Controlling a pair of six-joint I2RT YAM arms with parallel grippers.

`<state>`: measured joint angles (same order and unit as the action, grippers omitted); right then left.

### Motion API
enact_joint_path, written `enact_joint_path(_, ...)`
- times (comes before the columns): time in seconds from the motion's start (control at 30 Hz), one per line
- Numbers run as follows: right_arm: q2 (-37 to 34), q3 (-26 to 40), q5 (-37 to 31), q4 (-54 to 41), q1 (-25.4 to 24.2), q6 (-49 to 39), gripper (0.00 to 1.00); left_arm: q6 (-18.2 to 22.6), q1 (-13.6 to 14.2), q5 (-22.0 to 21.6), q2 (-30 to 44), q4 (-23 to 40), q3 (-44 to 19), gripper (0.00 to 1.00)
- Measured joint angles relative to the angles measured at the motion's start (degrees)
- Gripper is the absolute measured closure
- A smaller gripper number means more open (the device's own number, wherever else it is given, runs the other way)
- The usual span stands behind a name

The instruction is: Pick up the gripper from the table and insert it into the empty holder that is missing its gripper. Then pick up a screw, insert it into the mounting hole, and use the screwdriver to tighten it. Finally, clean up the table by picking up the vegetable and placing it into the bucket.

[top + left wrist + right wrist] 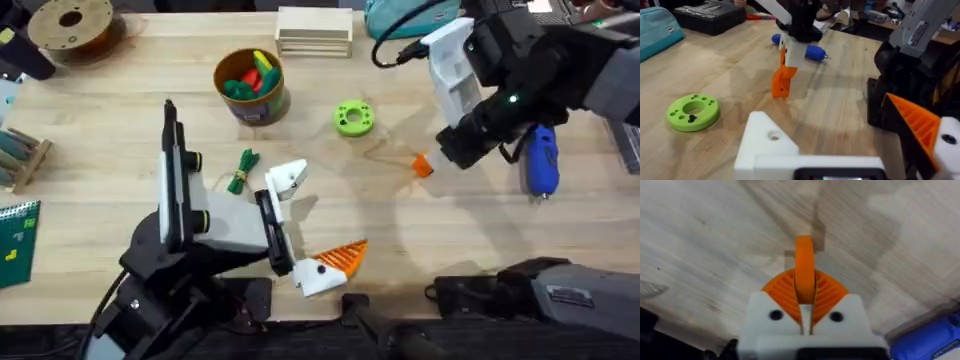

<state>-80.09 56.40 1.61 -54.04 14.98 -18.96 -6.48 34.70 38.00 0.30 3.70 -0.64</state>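
Orange gripper (422, 165): pinched upright between the closed ribbed fingers (827, 292) of the right gripper (805, 297), low over the surface (120, 140), right of centre. Left gripper (300, 225): fingers spread, one bare white holder (771, 145) with its dark hole, one mount bearing an orange tip (345, 257). Screwdriver (541, 160): lying at the far right. Vegetable (242, 170): loose, near the bucket (252, 87). Green disc (353, 117): between bucket and right arm. Risk: the wedge is held by a narrow edge, so it may twist or drop in transit, or meet the holder askew and jam.
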Motion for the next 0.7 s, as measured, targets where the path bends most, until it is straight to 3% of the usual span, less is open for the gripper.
enact_joint_path(0.03, 0.0, 0.07, -0.07, 0.11, 0.0, 0.01, 0.978, 0.0, 0.0, 0.0, 0.01, 0.0, 0.0, 0.014)
enact_joint_path(0.23, 1.49, 0.63, -0.09, -2.03, 0.02, 1.36, 0.982, 0.0, 0.0, -0.02, 0.02, 0.0, 0.0, 0.014)
enact_joint_path(0.37, 13.2, 2.91, 1.87, -5.88, -0.24, 3.15, 0.983, 0.0, 0.0, 0.0, 0.0, 0.0, 0.0, 0.014)
enact_joint_path(0.57, 25.22, -1.3, 19.44, -2.56, -4.41, 5.32, 0.983, -0.02, 0.0, 0.0, 0.0, 0.0, 0.0, 0.014)
enact_joint_path(0.7, 24.87, -9.79, 35.24, 8.98, -5.02, 12.23, 0.983, 0.0, 0.0, 0.0, 0.02, 0.0, 0.0, 0.014)
